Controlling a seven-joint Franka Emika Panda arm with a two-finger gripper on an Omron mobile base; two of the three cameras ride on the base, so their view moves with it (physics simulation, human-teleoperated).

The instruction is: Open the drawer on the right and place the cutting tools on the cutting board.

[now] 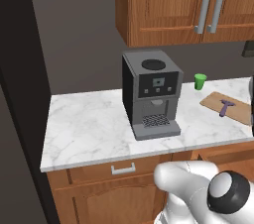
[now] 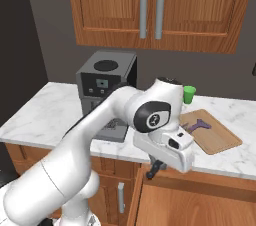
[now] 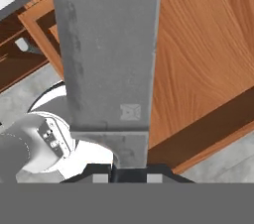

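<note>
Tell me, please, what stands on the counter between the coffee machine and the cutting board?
In the left base view, a small green cup stands between the coffee machine and the cutting board, toward the back wall.

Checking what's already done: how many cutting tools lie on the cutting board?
1: a purple-handled tool lies on the cutting board, right of the green cup. More may be hidden in the drawer.

The white marbled bench (image 1: 89,129) is running along the wall over brown wood cabinets. A grey coffee machine (image 1: 150,94) is standing on it near the middle, a small green cup (image 1: 200,81) is sitting further right, and the cutting board (image 2: 212,137) is lying flat toward the right end, carrying a purple-handled cutting tool (image 2: 199,125).
</note>
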